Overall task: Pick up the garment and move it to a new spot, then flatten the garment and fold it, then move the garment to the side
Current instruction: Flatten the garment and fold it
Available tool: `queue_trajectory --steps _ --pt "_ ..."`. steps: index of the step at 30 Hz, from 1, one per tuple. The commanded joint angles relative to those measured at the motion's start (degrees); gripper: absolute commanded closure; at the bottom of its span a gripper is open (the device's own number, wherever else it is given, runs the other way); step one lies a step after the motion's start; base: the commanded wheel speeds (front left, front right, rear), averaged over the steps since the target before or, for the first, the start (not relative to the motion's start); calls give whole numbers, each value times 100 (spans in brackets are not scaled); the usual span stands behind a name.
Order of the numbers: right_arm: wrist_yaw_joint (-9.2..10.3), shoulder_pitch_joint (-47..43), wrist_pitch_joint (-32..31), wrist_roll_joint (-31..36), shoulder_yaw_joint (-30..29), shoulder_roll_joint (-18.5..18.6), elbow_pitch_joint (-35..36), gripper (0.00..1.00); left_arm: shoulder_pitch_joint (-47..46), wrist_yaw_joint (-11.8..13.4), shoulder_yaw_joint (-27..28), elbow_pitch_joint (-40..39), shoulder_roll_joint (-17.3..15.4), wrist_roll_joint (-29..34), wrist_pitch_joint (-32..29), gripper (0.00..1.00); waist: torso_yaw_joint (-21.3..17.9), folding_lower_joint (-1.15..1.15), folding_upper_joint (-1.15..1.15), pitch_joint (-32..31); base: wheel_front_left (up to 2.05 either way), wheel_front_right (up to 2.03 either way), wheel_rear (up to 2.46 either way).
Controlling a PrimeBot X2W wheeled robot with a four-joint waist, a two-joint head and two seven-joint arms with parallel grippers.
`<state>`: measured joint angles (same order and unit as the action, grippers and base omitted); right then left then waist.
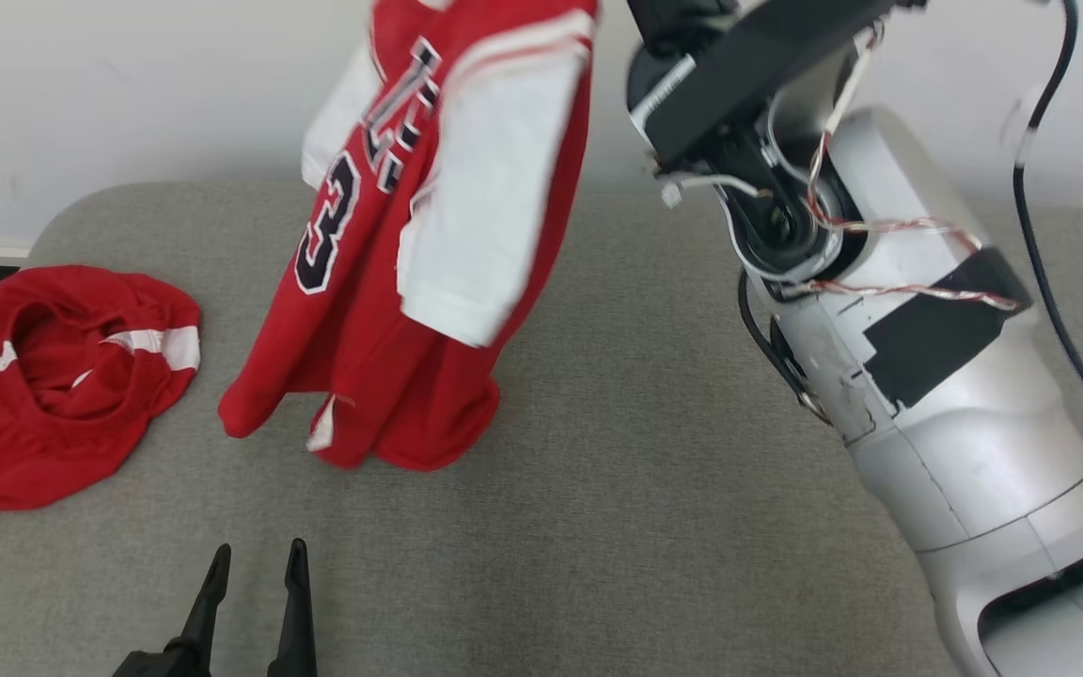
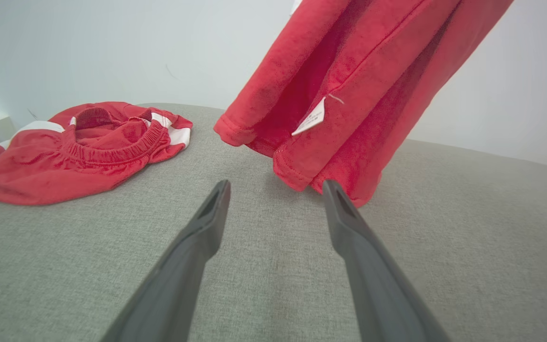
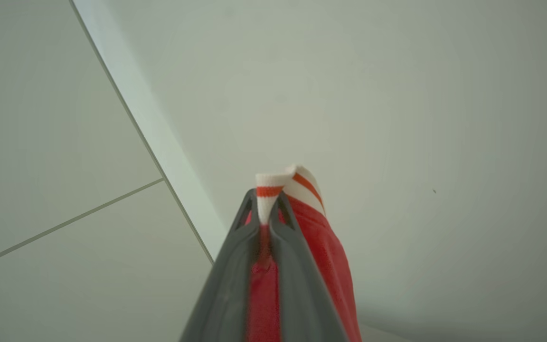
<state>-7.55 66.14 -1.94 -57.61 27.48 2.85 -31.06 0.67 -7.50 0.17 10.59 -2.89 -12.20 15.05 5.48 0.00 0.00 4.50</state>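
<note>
Jersey (image 1: 382, 376) hanging off R gripper (image 3: 266, 202)
R clamped on striped trim; L gripper (image 1: 258, 550) at 7 o'clock, fingers apart, empty; shorts (image 1: 53, 395) at 9 o'clock

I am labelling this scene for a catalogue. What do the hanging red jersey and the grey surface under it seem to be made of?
The hanging red jersey looks like soft matte knit cloth, perhaps cotton or polyester: it drapes in folds, with stitched hems and a sewn white label. The grey surface looks like matte woven upholstery fabric: a fine weave shows.
</note>
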Motion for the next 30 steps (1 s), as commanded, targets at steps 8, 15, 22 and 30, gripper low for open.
queue_trajectory --steps 8,15,22,30 --pt "12 -876 433 709 -1035 268 -1586 100 -40 21 -42 -61 1 -37 19 0 -292 0 0 148 0 0 0" --pt "12 -1598 761 976 -1855 661 -2128 100 -92 20 -24 -55 1 20 19 0 -473 0 0 232 0 0 0" --pt "12 -2212 1020 977 -2617 843 -2243 100 -193 15 -79 -21 0 57 19 0 -529 0 0 263 0 0 0" --pt "12 -3113 912 1036 -3289 919 -1489 100 -58 11 -140 33 0 46 19 0 -378 0 0 118 0 0 0"
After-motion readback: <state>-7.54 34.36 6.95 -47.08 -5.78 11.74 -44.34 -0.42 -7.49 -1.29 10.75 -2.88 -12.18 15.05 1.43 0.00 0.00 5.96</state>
